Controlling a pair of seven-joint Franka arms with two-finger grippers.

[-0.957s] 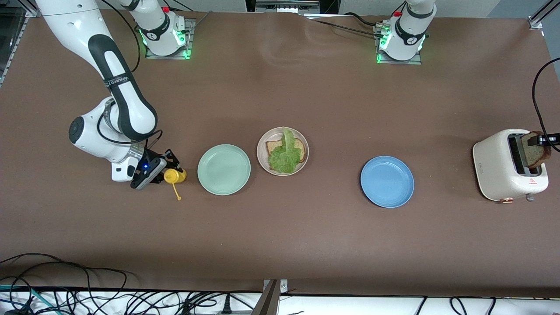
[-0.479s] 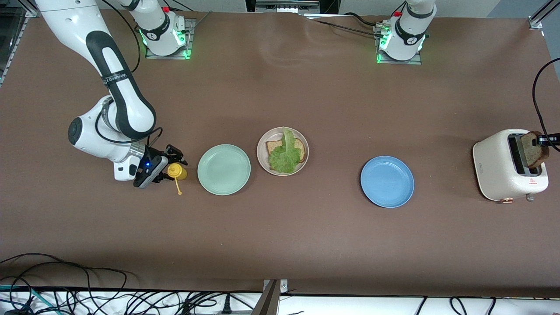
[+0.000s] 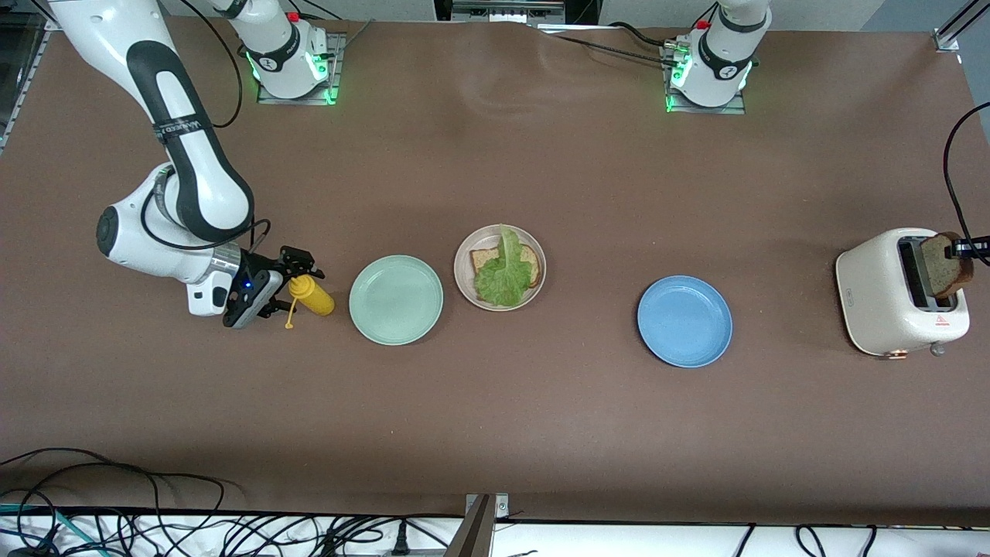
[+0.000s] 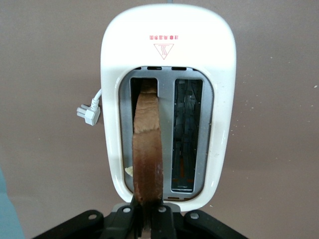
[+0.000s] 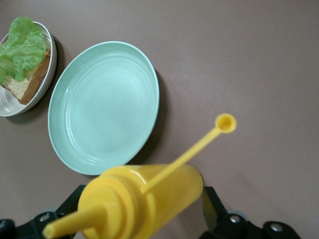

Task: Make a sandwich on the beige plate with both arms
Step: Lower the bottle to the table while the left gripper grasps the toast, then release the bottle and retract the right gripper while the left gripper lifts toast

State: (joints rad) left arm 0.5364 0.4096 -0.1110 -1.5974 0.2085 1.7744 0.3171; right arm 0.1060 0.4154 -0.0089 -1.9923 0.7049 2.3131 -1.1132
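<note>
Brown table [image 3: 495, 433], both arms reaching toward its ends. Cream toaster [image 3: 897, 294] at left arm's end, directly under left gripper [image 3: 963, 247], jaws pinched on bread slice [image 4: 147, 149] standing upright in a slot. Blue plate [image 3: 684, 321] and mint-green plate [image 3: 395, 299] flanking beige plate [image 3: 500, 267], midway between the grippers, carrying one bread slice topped with lettuce leaf [image 3: 504, 275]. Right gripper [image 3: 290, 286] low at right arm's end, fingers spread wide around yellow squeeze bottle [image 3: 311, 295], lying tipped just beside mint-green plate.
</note>
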